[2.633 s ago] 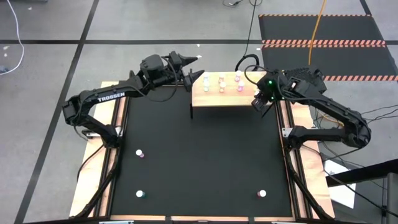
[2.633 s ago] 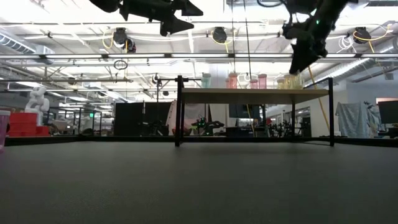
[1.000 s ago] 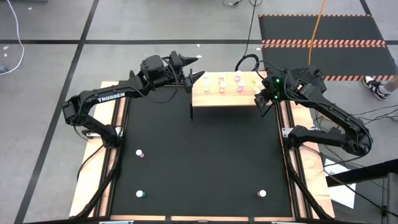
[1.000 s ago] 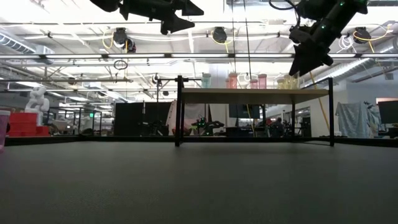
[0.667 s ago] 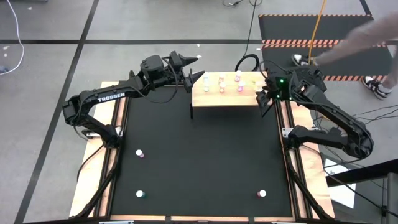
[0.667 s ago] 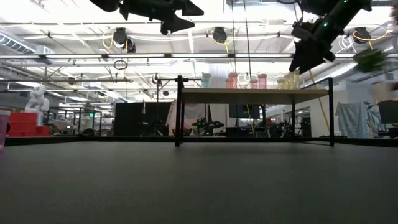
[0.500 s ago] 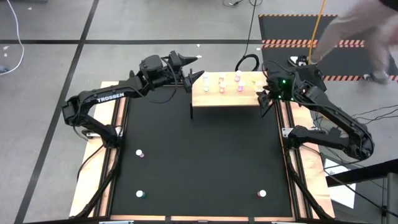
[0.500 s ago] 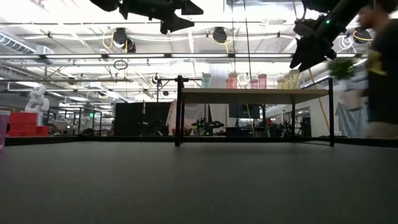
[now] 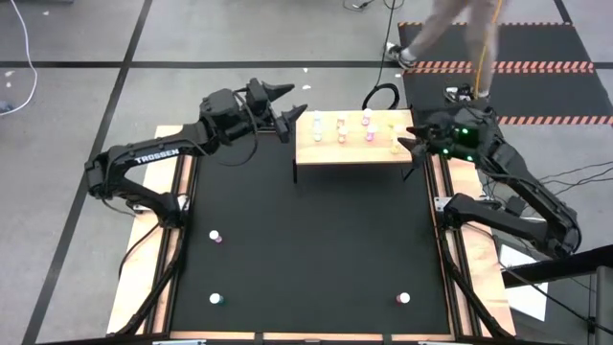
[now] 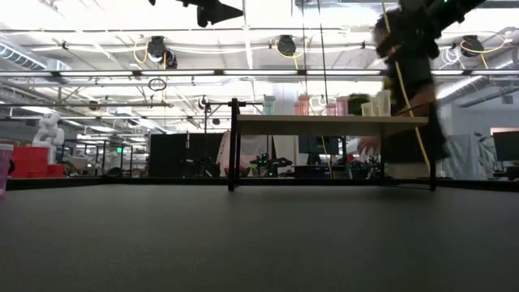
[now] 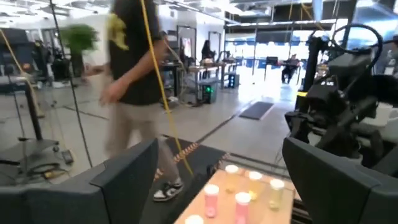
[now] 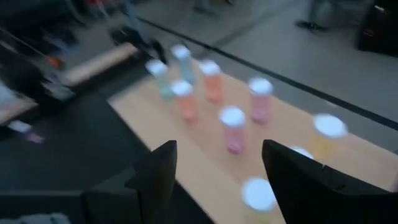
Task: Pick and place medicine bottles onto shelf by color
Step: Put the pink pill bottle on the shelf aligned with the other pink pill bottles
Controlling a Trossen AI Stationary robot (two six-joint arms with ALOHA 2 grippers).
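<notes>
Shelf point(image 9: 350, 151): roughly eight bottles point(image 9: 341, 126); black table point(image 9: 306, 249): three bottles.

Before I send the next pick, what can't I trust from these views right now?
- Low view: a passing person blurs behind the shelf end, making the right gripper hard to pick out.
- High view: colours of the three bottles on the table are too small to sort.
- Right wrist view: bottles on the shelf are motion-blurred.

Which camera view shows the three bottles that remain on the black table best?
The high view: the three bottles stand out as small white caps against the black table. The low view shows only a pink sliver at its left edge, perhaps one of them. The right wrist view shows only one of them, blurred, at its left edge; the left wrist view shows none.
</notes>
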